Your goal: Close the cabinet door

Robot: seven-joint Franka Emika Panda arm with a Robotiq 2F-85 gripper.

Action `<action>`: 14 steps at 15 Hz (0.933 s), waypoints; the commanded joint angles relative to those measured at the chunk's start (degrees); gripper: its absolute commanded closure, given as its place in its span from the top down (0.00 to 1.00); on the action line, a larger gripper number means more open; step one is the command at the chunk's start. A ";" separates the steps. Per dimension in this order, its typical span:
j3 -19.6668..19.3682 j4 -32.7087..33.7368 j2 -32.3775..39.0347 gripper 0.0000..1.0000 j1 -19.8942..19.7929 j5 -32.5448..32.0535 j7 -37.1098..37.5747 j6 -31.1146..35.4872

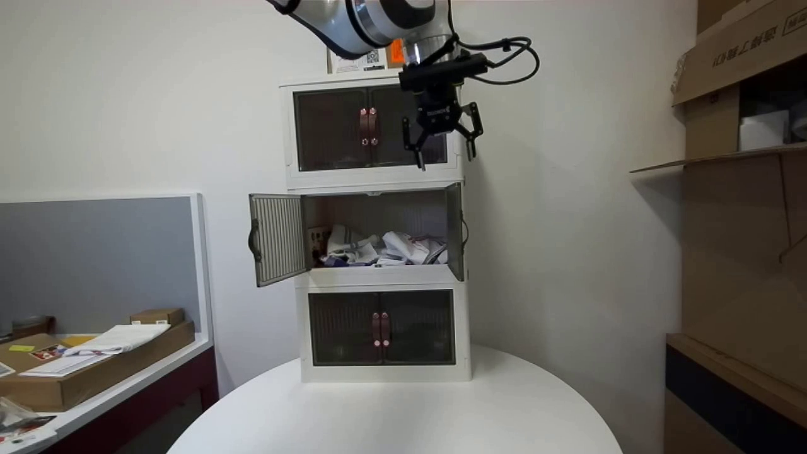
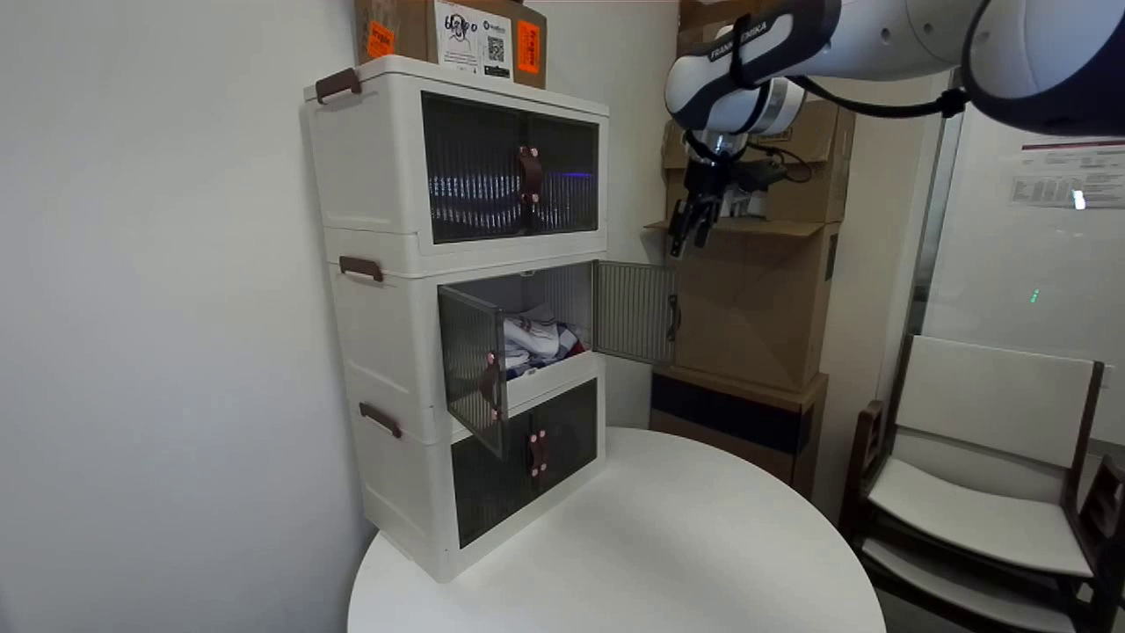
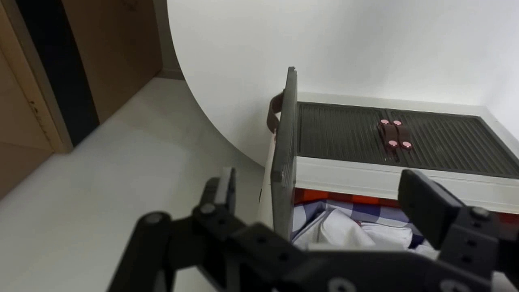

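Note:
The white three-tier cabinet stands on a round table. Both middle-tier doors are swung open: the left door and the right door. The top and bottom pairs are shut. In the wrist view the right door appears edge-on, between my fingers in the picture, with its brown handle on the outer side. My gripper is open and empty, pointing down. It is higher than the middle tier, on the right door's side, and appears apart from both doors.
Cloths lie inside the middle tier. The white round table carries the cabinet. Brown cartons stand to its right. A box sits on top. A desk with parcels and chairs stand nearby.

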 commanded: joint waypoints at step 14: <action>5.52 8.01 10.26 1.00 -3.72 0.26 -8.08 -4.69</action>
